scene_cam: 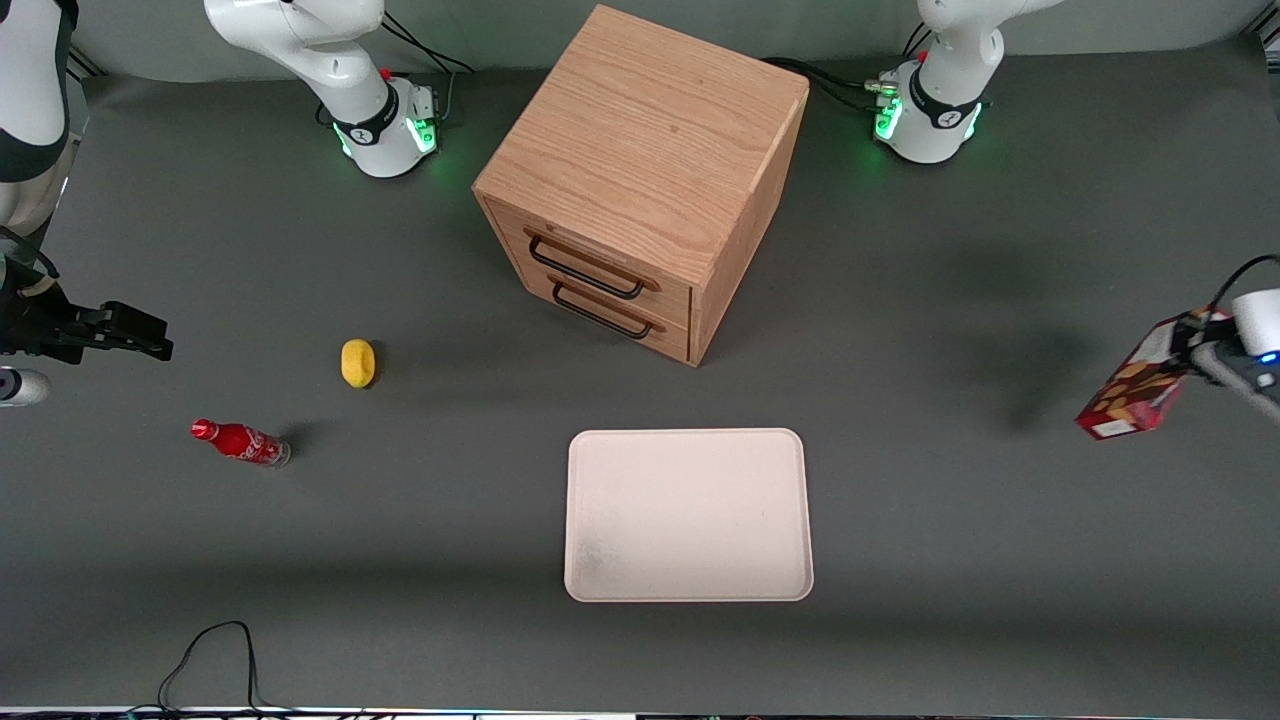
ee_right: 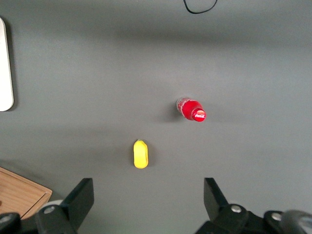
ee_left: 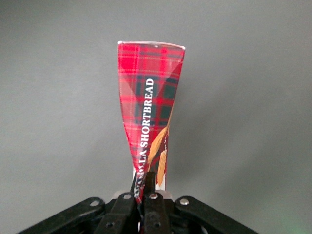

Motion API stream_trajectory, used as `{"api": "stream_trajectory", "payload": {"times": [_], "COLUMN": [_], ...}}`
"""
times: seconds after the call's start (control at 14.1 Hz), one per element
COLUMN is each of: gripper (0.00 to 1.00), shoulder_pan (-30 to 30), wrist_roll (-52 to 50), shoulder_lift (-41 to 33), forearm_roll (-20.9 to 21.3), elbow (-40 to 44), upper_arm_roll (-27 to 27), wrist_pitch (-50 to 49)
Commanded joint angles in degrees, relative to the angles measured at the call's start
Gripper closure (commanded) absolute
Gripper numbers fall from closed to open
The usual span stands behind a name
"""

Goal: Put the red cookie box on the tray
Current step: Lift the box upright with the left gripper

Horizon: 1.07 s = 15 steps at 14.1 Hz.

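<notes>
While the wooden drawer cabinet stands with both drawers closed, the tray nearer the camera than it holds nothing. Well off toward the working arm's end from the tray, the gripper clamps the tilted red cookie box above the table.

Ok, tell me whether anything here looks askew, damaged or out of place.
The red cookie box hangs tilted in the gripper, pinched at one end and squeezed narrow there, above bare table toward the working arm's end, apart from the tray. The soda bottle lies on its side.
</notes>
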Motion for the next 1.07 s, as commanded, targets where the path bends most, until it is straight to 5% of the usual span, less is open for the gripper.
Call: {"api": "stream_trajectory", "payload": {"times": [0.0, 0.36, 0.57, 0.99], "gripper": [1.00, 1.00, 1.00, 1.00], "shoulder_pan": [0.12, 0.03, -1.55, -9.27], "wrist_roll": [-4.38, -7.46, -22.45, -58.12], "shoulder_lift": [-3.77, -3.60, -3.69, -1.07], "forearm_roll": [3.86, 4.66, 3.70, 3.70], "elbow": [7.41, 18.16, 19.48, 25.44], "upper_arm_roll": [0.10, 0.10, -1.30, -12.63], "wrist_pitch": [-10.42, -19.78, -19.87, -22.06]}}
